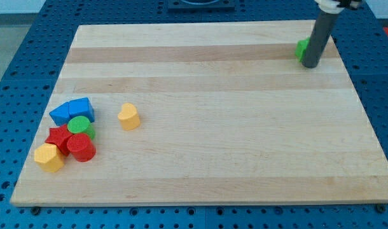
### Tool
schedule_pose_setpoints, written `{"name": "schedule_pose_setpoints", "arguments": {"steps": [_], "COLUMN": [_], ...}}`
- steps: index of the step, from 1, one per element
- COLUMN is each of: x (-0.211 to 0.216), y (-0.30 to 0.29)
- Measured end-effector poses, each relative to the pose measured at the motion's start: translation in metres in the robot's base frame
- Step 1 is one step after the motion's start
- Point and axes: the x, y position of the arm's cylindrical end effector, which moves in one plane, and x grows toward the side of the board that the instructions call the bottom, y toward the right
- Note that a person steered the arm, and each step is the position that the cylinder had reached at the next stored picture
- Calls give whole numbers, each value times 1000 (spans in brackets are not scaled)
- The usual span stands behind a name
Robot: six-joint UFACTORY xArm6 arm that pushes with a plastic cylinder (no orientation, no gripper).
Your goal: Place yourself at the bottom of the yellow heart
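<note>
The yellow heart (128, 116) lies on the wooden board (213, 127) at the view's left, a little right of a cluster of blocks. My tip (309, 65) rests on the board at the view's top right, far from the heart, touching the right side of a green block (301, 49) that the rod partly hides.
The cluster at the view's left holds a blue block (73, 110), a green cylinder (81, 125), a red star-like block (58, 138), a red cylinder (81, 147) and a yellow hexagonal block (48, 157). Blue perforated table surrounds the board.
</note>
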Motion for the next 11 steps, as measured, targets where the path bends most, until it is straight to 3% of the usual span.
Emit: {"name": "schedule_pose_setpoints", "arguments": {"steps": [5, 8, 11], "x": [-17, 86, 153], "y": [-2, -144, -285]}}
